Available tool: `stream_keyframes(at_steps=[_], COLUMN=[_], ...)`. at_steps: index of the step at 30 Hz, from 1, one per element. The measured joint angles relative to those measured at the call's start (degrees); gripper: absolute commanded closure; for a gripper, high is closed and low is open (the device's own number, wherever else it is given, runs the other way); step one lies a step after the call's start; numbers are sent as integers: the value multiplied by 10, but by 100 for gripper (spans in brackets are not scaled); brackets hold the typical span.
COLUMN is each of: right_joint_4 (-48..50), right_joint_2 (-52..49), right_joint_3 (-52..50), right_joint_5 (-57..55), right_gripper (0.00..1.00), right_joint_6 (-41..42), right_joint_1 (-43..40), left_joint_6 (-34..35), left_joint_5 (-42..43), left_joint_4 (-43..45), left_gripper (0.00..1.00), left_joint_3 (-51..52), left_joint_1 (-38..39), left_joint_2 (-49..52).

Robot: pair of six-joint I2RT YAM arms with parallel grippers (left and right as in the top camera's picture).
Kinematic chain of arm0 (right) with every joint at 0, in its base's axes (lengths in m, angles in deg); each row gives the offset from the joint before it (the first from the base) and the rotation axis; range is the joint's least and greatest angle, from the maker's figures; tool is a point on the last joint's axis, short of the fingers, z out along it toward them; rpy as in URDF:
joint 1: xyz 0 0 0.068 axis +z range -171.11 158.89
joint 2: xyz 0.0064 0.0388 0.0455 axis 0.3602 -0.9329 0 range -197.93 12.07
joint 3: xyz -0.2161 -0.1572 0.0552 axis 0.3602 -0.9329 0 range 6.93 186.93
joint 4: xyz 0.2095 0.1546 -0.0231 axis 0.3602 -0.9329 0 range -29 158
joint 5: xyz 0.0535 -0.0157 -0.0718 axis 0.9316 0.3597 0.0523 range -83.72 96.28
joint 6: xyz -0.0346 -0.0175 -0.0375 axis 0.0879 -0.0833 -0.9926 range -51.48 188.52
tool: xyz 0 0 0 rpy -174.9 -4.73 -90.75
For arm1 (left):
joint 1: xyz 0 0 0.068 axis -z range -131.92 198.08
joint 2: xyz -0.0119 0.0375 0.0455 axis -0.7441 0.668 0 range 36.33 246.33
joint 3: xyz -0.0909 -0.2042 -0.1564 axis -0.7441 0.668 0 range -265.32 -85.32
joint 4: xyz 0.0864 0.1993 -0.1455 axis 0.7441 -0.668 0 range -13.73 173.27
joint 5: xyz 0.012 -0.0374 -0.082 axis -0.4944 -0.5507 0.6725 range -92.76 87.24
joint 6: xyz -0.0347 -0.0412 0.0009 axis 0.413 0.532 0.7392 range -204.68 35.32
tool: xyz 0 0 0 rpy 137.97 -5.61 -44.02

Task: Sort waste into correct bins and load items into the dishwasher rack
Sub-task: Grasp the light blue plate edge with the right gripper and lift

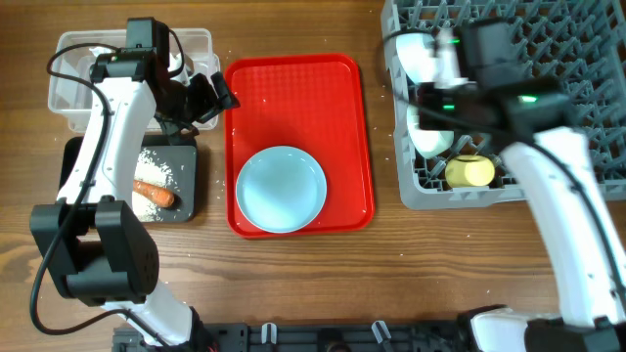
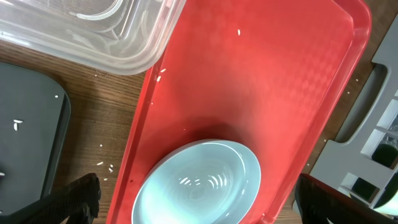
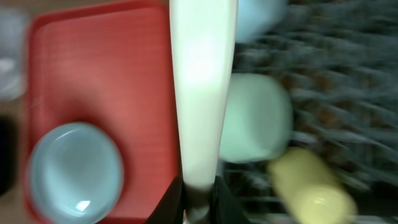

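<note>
The right gripper (image 3: 199, 198) is clenched on one end of a long white spoon (image 3: 202, 93), whose length runs straight out from the fingers toward 12 o'clock in the wrist view. It hangs over the large square grey plastic lattice rack (image 1: 587, 59), at 3 o'clock from the red rectangular serving tray (image 1: 293, 64). Two small pale bowls (image 1: 430, 137) and a small yellow cup (image 1: 469, 172) already sit along the rack's 9 o'clock side. The spoon looks light, stiff and smooth. Pinched at one end only, it could swivel between the fingers, so it likely wants a gentle lowering among the pegs.

The left gripper (image 1: 205, 98) is spread wide and grasps nothing. It hovers at the tray's 10 o'clock corner, beside the clear plastic rectangular tub (image 1: 73, 98).

The large pale blue round plate (image 1: 282, 189) lies flat in the 6 o'clock half of the tray, well apart from both grippers. Its glossy face suggests a rigid, slippery and possibly breakable piece, heavier than the spoon. The raised rim is the only real purchase, at 9 o'clock for the left arm or 3 o'clock for the right. It may skate on the smooth tray floor as fingers close.
</note>
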State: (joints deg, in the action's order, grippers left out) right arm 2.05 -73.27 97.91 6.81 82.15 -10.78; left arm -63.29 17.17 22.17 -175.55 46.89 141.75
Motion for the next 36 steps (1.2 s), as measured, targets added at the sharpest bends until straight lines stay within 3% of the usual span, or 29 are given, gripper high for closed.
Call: stream_keyframes(at_steps=[7, 11, 18, 19, 20, 22, 23, 28, 30, 33, 36], right_joint_4=[-28, 13, 155, 155, 154, 154, 154, 152, 154, 156, 159], right_joint_2=[5, 4, 4, 4, 4, 4, 4, 8, 24, 65, 92], right_joint_3=[-50, -137, -268, -279, -283, -283, -283, -268, -241, -183, -146], right_joint_5=[-36, -43, -47, -47, -48, -55, -57, -48, -13, 75, 146], right_gripper=[96, 96, 93, 84, 68, 9, 2, 1, 10, 12, 12], right_joint_6=[19, 89, 246, 262, 275, 286, 289, 240, 188, 100, 43], right_joint_1=[-184, -263, -292, -293, -293, -293, -293, -293, -293, -282, -184], left_joint_6=[0, 0, 0, 0, 0, 0, 0, 0, 0, 0, 0], left_joint_5=[0, -2, -2, -2, -2, -2, -2, -2, -2, -2, -2], left_joint_4=[0, 0, 0, 0, 0, 0, 0, 0, 0, 0, 0], left_gripper=[0, 0, 0, 0, 0, 0, 0, 0, 0, 0, 0], left_joint_3=[0, 0, 0, 0, 0, 0, 0, 0, 0, 0, 0], left_joint_1=[0, 0, 0, 0, 0, 0, 0, 0, 0, 0, 0], left_joint_2=[0, 0, 0, 0, 0, 0, 0, 0, 0, 0, 0])
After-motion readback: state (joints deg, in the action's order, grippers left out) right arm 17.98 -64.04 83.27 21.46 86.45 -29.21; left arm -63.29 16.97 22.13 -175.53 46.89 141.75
